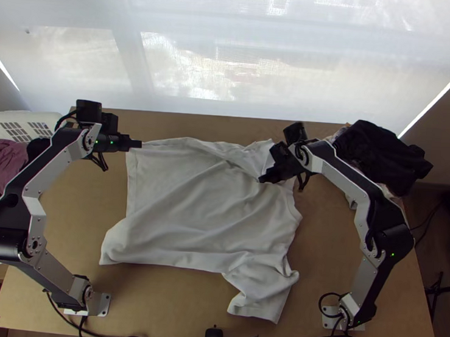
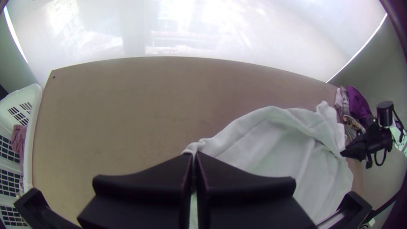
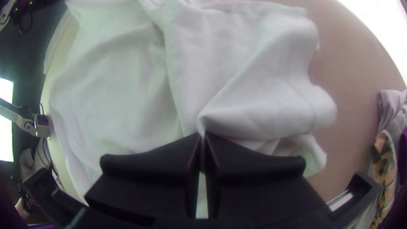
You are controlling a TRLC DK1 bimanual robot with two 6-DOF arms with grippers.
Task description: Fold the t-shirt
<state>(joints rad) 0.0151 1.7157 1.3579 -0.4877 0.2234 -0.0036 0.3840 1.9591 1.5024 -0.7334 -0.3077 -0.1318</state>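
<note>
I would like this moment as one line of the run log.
fold t-shirt | left pincer: shut on far-left corner | right pincer: shut on cloth near far-right part | cloth mostly spread, creased

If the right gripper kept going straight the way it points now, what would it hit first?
Probably more of the t-shirt: the right gripper pinches a fold and points down into the cloth. How much height is left is unclear.

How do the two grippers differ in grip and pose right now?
The left gripper holds the t-shirt at its far left corner; the right gripper pinches a fold inside its far right part. In the top view, the left gripper points right, while the right gripper slants left and nearward. Both have their jaws shut on cloth.
</note>
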